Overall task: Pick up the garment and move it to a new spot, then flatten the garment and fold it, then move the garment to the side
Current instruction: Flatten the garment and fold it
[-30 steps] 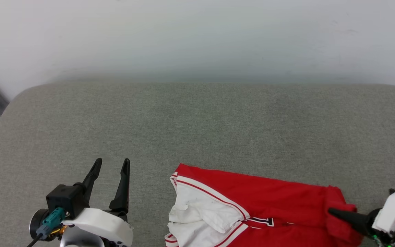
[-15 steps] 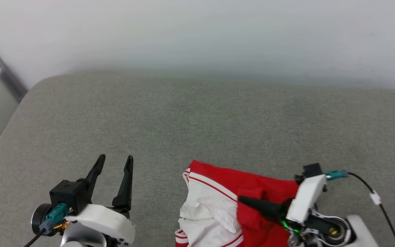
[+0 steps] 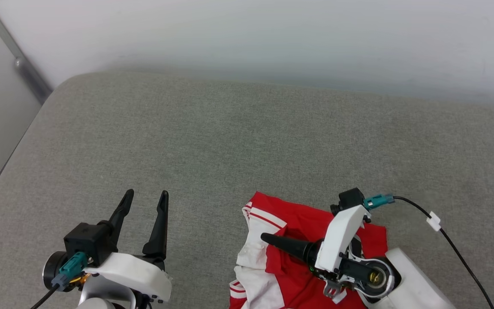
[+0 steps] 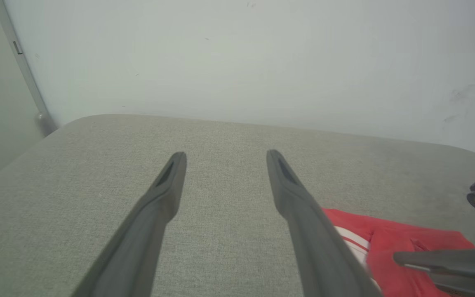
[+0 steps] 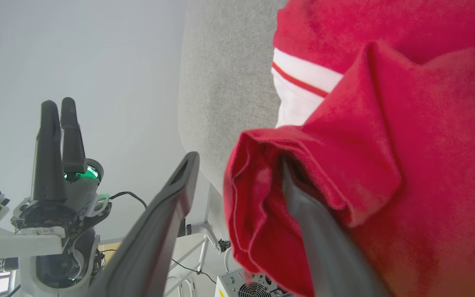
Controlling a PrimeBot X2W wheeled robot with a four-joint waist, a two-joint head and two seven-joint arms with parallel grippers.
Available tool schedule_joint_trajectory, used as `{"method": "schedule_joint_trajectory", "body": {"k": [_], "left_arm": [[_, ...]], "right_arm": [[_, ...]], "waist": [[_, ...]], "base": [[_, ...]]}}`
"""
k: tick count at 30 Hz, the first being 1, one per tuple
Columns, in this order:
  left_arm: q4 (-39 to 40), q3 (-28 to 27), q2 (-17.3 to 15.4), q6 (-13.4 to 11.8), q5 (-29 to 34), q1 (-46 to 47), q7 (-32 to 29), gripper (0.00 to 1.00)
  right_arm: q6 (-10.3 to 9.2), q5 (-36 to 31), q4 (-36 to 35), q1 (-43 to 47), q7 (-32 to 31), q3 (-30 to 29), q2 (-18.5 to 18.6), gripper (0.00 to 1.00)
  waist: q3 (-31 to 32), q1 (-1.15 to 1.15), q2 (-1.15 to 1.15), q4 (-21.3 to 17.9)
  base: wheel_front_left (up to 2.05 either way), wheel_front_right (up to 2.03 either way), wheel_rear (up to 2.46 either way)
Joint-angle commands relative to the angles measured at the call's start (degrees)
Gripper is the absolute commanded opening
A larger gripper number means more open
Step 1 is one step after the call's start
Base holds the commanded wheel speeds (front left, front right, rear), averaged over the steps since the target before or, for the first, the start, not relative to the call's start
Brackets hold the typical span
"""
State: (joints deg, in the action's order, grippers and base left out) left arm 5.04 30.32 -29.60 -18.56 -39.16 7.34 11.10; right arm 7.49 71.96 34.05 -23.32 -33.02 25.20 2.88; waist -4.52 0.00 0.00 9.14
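Note:
The garment (image 3: 298, 223) is a red top with white parts and striped trim, lying bunched at the near edge of the grey cushion (image 3: 247, 141). Its right end is folded over toward its white part. My right gripper (image 3: 268, 238) lies over it, pointing left. In the right wrist view the right gripper (image 5: 237, 163) has its jaws apart, with a loose fold of the garment (image 5: 406, 123) draped over one finger. My left gripper (image 3: 145, 199) is held open and empty above the bare cushion to the garment's left. In the left wrist view the left gripper (image 4: 226, 156) is open, with the garment (image 4: 390, 243) at the lower right.
A white wall (image 3: 247, 38) rises behind the cushion. A metal rail (image 3: 19, 64) runs down the far left, where the cushion's left edge drops off. A black cable (image 3: 453, 244) trails from the right wrist. Bare cushion stretches behind and to the right of the garment.
My right gripper carried the garment's right end leftward over the rest, then opened its jaws. The head camera shifted. The left gripper stayed open in place.

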Motion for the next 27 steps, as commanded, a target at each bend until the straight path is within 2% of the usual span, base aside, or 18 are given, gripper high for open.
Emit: {"method": "schedule_joint_trajectory", "body": {"k": [1,8,13,16,19,20,24,27], "left_arm": [[-0.2,0.0,0.2,0.3,-0.1,0.5,0.2,1.00],[-1.0,-0.2,0.2,0.4,-0.4,0.6,0.6,1.00],[-1.1,-0.2,0.2,0.0,-0.7,0.0,0.6,1.00],[-0.9,-0.3,0.1,-0.4,-0.8,-0.7,0.7,1.00],[-0.7,-0.5,0.0,-0.9,-0.7,-1.1,0.9,1.00],[-0.7,-0.8,-0.2,-1.0,-0.9,-1.8,1.0,1.00],[-1.0,-1.0,-0.4,-1.5,-0.7,-1.9,1.1,1.00],[-1.3,-1.2,-0.7,-1.7,-0.5,-2.0,1.3,1.00]], "right_arm": [[0.00,-0.1,0.2,-0.9,0.2,0.2,0.0,1.00],[0.00,-4.4,-2.9,-4.3,0.6,6.0,0.3,1.00],[0.00,-11.1,-10.0,-5.0,4.0,9.9,3.0,1.00],[-0.02,-18.8,-13.5,-4.6,9.2,10.0,7.1,1.00],[0.00,-29.2,-14.4,-2.8,15.3,6.2,9.3,1.00],[0.00,-37.7,-14.6,-0.3,18.5,-0.6,9.8,1.00],[-0.01,-47.5,-16.6,4.2,21.0,-11.0,9.9,1.00],[0.00,-53.2,-20.1,8.0,22.7,-18.5,8.2,1.00]], "waist": [[-0.1,0.00,0.00,0.0],[0.1,0.00,0.00,-0.5],[1.0,0.00,0.00,-1.2],[1.6,0.00,0.00,-1.9],[2.1,0.00,0.00,-2.9],[2.3,0.00,0.00,-4.2],[2.6,0.00,0.00,-5.5],[2.9,0.00,0.00,-6.4]], "base": [[0.00,0.00,0.00],[0.00,0.00,0.00],[0.00,0.00,0.00],[0.00,0.00,0.00],[0.00,0.00,0.00],[0.00,0.00,0.00],[0.00,0.00,0.00],[0.00,0.00,0.00]]}}
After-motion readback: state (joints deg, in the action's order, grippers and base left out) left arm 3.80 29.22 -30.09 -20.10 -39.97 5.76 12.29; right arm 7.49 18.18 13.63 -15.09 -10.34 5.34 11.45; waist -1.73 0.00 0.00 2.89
